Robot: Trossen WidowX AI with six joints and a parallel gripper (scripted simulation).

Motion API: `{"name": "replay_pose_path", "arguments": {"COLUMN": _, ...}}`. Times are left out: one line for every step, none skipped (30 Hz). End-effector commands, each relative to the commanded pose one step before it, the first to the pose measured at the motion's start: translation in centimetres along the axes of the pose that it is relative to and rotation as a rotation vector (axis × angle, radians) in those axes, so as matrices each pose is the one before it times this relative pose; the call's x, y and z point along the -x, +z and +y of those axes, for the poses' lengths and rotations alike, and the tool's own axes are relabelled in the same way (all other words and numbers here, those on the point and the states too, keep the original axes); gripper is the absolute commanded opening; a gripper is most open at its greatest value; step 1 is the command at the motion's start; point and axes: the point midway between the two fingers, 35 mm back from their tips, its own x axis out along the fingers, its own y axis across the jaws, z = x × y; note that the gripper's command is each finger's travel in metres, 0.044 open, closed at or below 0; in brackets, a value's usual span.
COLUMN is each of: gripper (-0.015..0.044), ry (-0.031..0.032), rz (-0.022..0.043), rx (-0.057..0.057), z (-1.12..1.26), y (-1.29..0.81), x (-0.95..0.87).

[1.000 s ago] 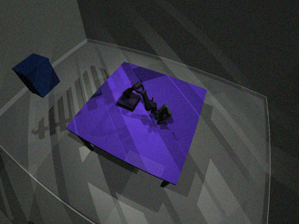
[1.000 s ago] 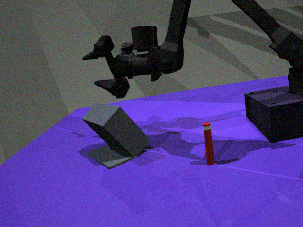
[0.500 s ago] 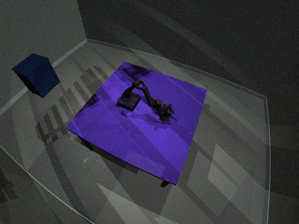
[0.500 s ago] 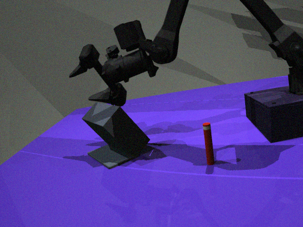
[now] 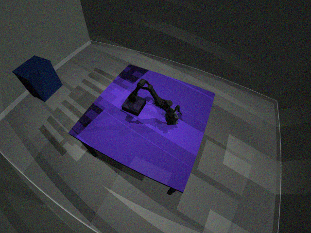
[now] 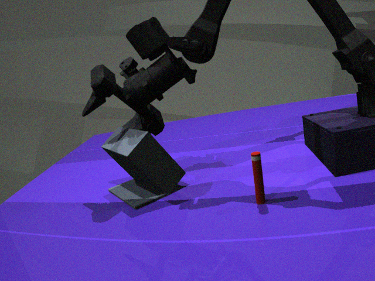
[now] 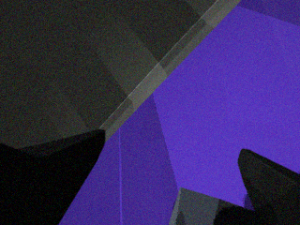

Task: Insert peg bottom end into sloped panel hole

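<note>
A red round peg (image 6: 258, 180) with a white band near its top stands upright on the purple table (image 6: 211, 242) (image 5: 140, 150) (image 7: 225, 94), right of the sloped panel. The grey sloped panel (image 6: 148, 164) leans on a flat base plate; its hole does not show in any view. One corner of the panel shows at the bottom of the wrist view (image 7: 194, 208). My gripper (image 6: 102, 120) (image 5: 176, 114) (image 7: 171, 145) is open and empty. It hangs tilted just above the panel's upper face, well left of the peg. I cannot make out the peg in the top view.
The arm's dark base block (image 6: 338, 145) (image 5: 133, 105) stands on the table to the right of the peg. The table's far left edge runs close behind the panel. A dark blue box (image 5: 37, 76) stands on the floor far off the table.
</note>
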Motion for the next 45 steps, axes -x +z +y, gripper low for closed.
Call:
{"name": "replay_pose_path", "arguments": {"gripper": 0.0440, "ry": -0.01876, "rz": 0.10270, "rx": 0.0481, "z": 1.044, "y": -2.996, "x": 0.737}}
{"name": "replay_pose_path", "arguments": {"gripper": 0.0440, "ry": -0.00945, "rz": 0.01788, "rx": 0.0113, "z": 0.077, "y": -0.505, "x": 0.132}}
{"name": "replay_pose_path", "arguments": {"gripper": 0.0440, "ry": -0.00938, "rz": 0.01788, "rx": 0.0115, "z": 0.077, "y": -0.505, "x": 0.135}}
{"name": "replay_pose_path", "arguments": {"gripper": 0.0440, "ry": -0.00931, "rz": 0.01788, "rx": 0.0116, "z": 0.076, "y": -0.505, "x": 0.139}}
{"name": "replay_pose_path", "arguments": {"gripper": 0.0440, "ry": -0.00925, "rz": 0.01789, "rx": 0.0118, "z": 0.075, "y": -0.505, "x": 0.142}}
{"name": "replay_pose_path", "arguments": {"gripper": 0.0440, "ry": -0.00918, "rz": 0.01788, "rx": 0.0119, "z": 0.075, "y": -0.505, "x": 0.145}}
{"name": "replay_pose_path", "arguments": {"gripper": 0.0440, "ry": -0.00912, "rz": 0.01788, "rx": 0.0121, "z": 0.074, "y": -0.505, "x": 0.148}}
{"name": "replay_pose_path", "arguments": {"gripper": 0.0440, "ry": -0.00906, "rz": 0.01788, "rx": 0.0122, "z": 0.073, "y": -0.505, "x": 0.151}}
{"name": "replay_pose_path", "arguments": {"gripper": 0.0440, "ry": -0.00865, "rz": 0.01669, "rx": 0.0131, "z": 0.056, "y": -0.438, "x": 0.148}}
{"name": "replay_pose_path", "arguments": {"gripper": 0.0440, "ry": -0.00856, "rz": 0.01671, "rx": 0.0132, "z": 0.056, "y": -0.438, "x": 0.151}}
{"name": "replay_pose_path", "arguments": {"gripper": 0.0440, "ry": -0.00848, "rz": 0.01672, "rx": 0.0133, "z": 0.056, "y": -0.439, "x": 0.153}}
{"name": "replay_pose_path", "arguments": {"gripper": 0.0440, "ry": -0.00840, "rz": 0.01674, "rx": 0.0134, "z": 0.055, "y": -0.439, "x": 0.156}}
{"name": "replay_pose_path", "arguments": {"gripper": 0.0440, "ry": -0.00832, "rz": 0.01675, "rx": 0.0135, "z": 0.055, "y": -0.440, "x": 0.159}}
{"name": "replay_pose_path", "arguments": {"gripper": 0.0440, "ry": -0.00824, "rz": 0.01676, "rx": 0.0136, "z": 0.055, "y": -0.440, "x": 0.162}}
{"name": "replay_pose_path", "arguments": {"gripper": 0.0440, "ry": -0.00816, "rz": 0.01677, "rx": 0.0137, "z": 0.054, "y": -0.441, "x": 0.164}}
{"name": "replay_pose_path", "arguments": {"gripper": 0.0440, "ry": -0.00808, "rz": 0.01678, "rx": 0.0138, "z": 0.054, "y": -0.442, "x": 0.166}}
{"name": "replay_pose_path", "arguments": {"gripper": 0.0440, "ry": -0.00801, "rz": 0.01679, "rx": 0.0139, "z": 0.053, "y": -0.443, "x": 0.169}}
{"name": "replay_pose_path", "arguments": {"gripper": 0.0440, "ry": -0.00794, "rz": 0.01680, "rx": 0.0140, "z": 0.052, "y": -0.444, "x": 0.171}}
{"name": "replay_pose_path", "arguments": {"gripper": 0.0440, "ry": -0.00706, "rz": 0.01853, "rx": 0.0127, "z": 0.118, "y": -0.527, "x": 0.154}}
{"name": "replay_pose_path", "arguments": {"gripper": 0.0440, "ry": -0.00707, "rz": 0.01850, "rx": 0.0128, "z": 0.116, "y": -0.528, "x": 0.156}}
{"name": "replay_pose_path", "arguments": {"gripper": 0.0440, "ry": -0.00707, "rz": 0.01845, "rx": 0.0130, "z": 0.114, "y": -0.528, "x": 0.158}}
{"name": "replay_pose_path", "arguments": {"gripper": 0.0440, "ry": -0.00707, "rz": 0.01841, "rx": 0.0131, "z": 0.112, "y": -0.528, "x": 0.160}}
{"name": "replay_pose_path", "arguments": {"gripper": 0.0440, "ry": -0.00708, "rz": 0.01836, "rx": 0.0132, "z": 0.110, "y": -0.528, "x": 0.161}}
{"name": "replay_pose_path", "arguments": {"gripper": 0.0440, "ry": -0.00783, "rz": 0.01777, "rx": 0.0136, "z": 0.091, "y": -0.509, "x": 0.155}}
{"name": "replay_pose_path", "arguments": {"gripper": 0.0440, "ry": -0.00791, "rz": 0.01767, "rx": 0.0138, "z": 0.088, "y": -0.507, "x": 0.156}}
{"name": "replay_pose_path", "arguments": {"gripper": 0.0440, "ry": -0.00791, "rz": 0.01763, "rx": 0.0139, "z": 0.086, "y": -0.507, "x": 0.158}}
{"name": "replay_pose_path", "arguments": {"gripper": 0.0440, "ry": -0.00791, "rz": 0.01759, "rx": 0.0140, "z": 0.084, "y": -0.507, "x": 0.160}}
{"name": "replay_pose_path", "arguments": {"gripper": 0.0440, "ry": -0.00791, "rz": 0.01755, "rx": 0.0141, "z": 0.082, "y": -0.507, "x": 0.162}}
{"name": "replay_pose_path", "arguments": {"gripper": 0.0440, "ry": -0.00814, "rz": 0.01734, "rx": 0.0143, "z": 0.075, "y": -0.501, "x": 0.161}}
{"name": "replay_pose_path", "arguments": {"gripper": 0.0440, "ry": -0.00815, "rz": 0.01730, "rx": 0.0144, "z": 0.073, "y": -0.501, "x": 0.163}}
{"name": "replay_pose_path", "arguments": {"gripper": 0.0440, "ry": -0.00815, "rz": 0.01726, "rx": 0.0145, "z": 0.071, "y": -0.501, "x": 0.164}}
{"name": "replay_pose_path", "arguments": {"gripper": 0.0440, "ry": -0.00816, "rz": 0.01721, "rx": 0.0147, "z": 0.069, "y": -0.502, "x": 0.165}}
{"name": "replay_pose_path", "arguments": {"gripper": 0.0440, "ry": -0.00817, "rz": 0.01717, "rx": 0.0148, "z": 0.067, "y": -0.502, "x": 0.167}}
{"name": "replay_pose_path", "arguments": {"gripper": 0.0440, "ry": -0.00818, "rz": 0.01713, "rx": 0.0149, "z": 0.065, "y": -0.502, "x": 0.168}}
{"name": "replay_pose_path", "arguments": {"gripper": 0.0440, "ry": -0.00819, "rz": 0.01708, "rx": 0.0150, "z": 0.063, "y": -0.503, "x": 0.169}}
{"name": "replay_pose_path", "arguments": {"gripper": 0.0440, "ry": -0.00821, "rz": 0.01704, "rx": 0.0151, "z": 0.061, "y": -0.503, "x": 0.170}}
{"name": "replay_pose_path", "arguments": {"gripper": 0.0440, "ry": -0.00823, "rz": 0.01700, "rx": 0.0152, "z": 0.059, "y": -0.503, "x": 0.171}}
{"name": "replay_pose_path", "arguments": {"gripper": 0.0440, "ry": -0.00825, "rz": 0.01695, "rx": 0.0152, "z": 0.056, "y": -0.504, "x": 0.172}}
{"name": "replay_pose_path", "arguments": {"gripper": 0.0440, "ry": -0.00829, "rz": 0.01689, "rx": 0.0153, "z": 0.051, "y": -0.504, "x": 0.174}}
{"name": "replay_pose_path", "arguments": {"gripper": 0.0440, "ry": -0.00831, "rz": 0.01685, "rx": 0.0154, "z": 0.049, "y": -0.505, "x": 0.174}}
{"name": "replay_pose_path", "arguments": {"gripper": 0.0440, "ry": -0.00834, "rz": 0.01681, "rx": 0.0155, "z": 0.047, "y": -0.505, "x": 0.175}}
{"name": "replay_pose_path", "arguments": {"gripper": 0.0440, "ry": -0.00836, "rz": 0.01677, "rx": 0.0156, "z": 0.044, "y": -0.506, "x": 0.175}}
{"name": "replay_pose_path", "arguments": {"gripper": 0.0440, "ry": -0.00839, "rz": 0.01673, "rx": 0.0157, "z": 0.042, "y": -0.506, "x": 0.176}}
{"name": "replay_pose_path", "arguments": {"gripper": 0.0440, "ry": -0.00842, "rz": 0.01669, "rx": 0.0157, "z": 0.040, "y": -0.507, "x": 0.176}}
{"name": "replay_pose_path", "arguments": {"gripper": 0.0440, "ry": -0.00845, "rz": 0.01665, "rx": 0.0158, "z": 0.037, "y": -0.508, "x": 0.176}}
